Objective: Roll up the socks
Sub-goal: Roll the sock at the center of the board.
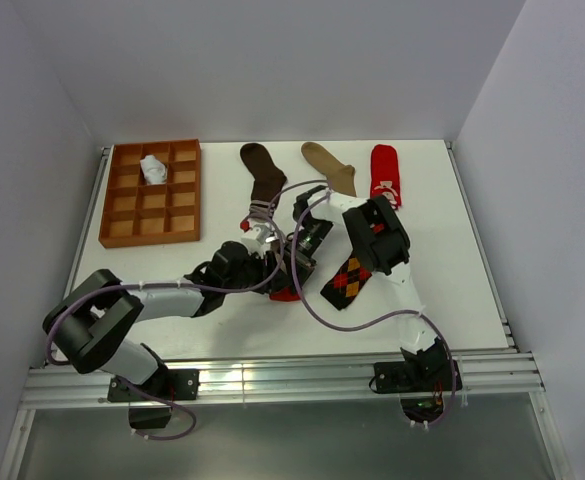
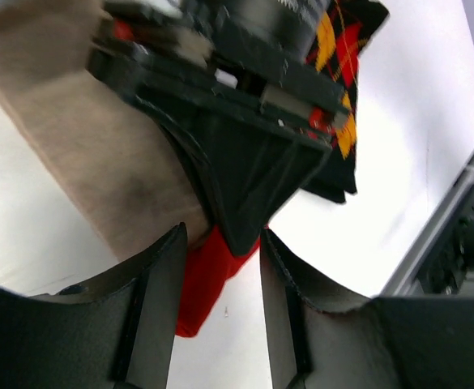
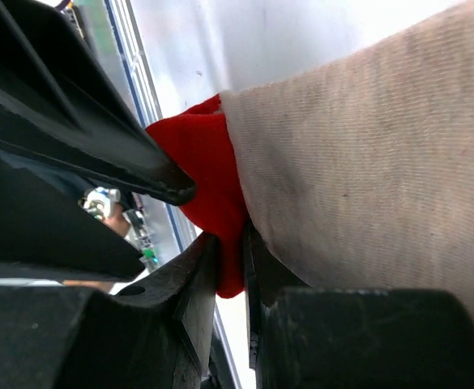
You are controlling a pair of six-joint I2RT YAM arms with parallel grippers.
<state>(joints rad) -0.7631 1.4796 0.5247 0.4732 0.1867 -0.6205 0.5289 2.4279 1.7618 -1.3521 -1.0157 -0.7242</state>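
Pinching knit beige red-toed sock [image 3: 366, 162] | right pincer [image 3: 230, 243] clamped on toe | left pincer [image 2: 222, 239] half-spread

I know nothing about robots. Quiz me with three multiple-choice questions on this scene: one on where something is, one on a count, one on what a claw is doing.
1. Where is the white sock?
A) in the tray
B) on the floor
C) in a gripper

2. How many socks lie along the far edge of the table?
A) one
B) three
C) five

3. What is the right gripper doing?
A) standing wide open
B) gripping the tray
C) shut on the beige sock

Answers:
1 A: it sits bundled in one of the tray's compartments.
2 B: the brown sock, tan sock and red sock lie there side by side.
3 C: the right wrist view shows its fingers pinching that sock at its red toe.
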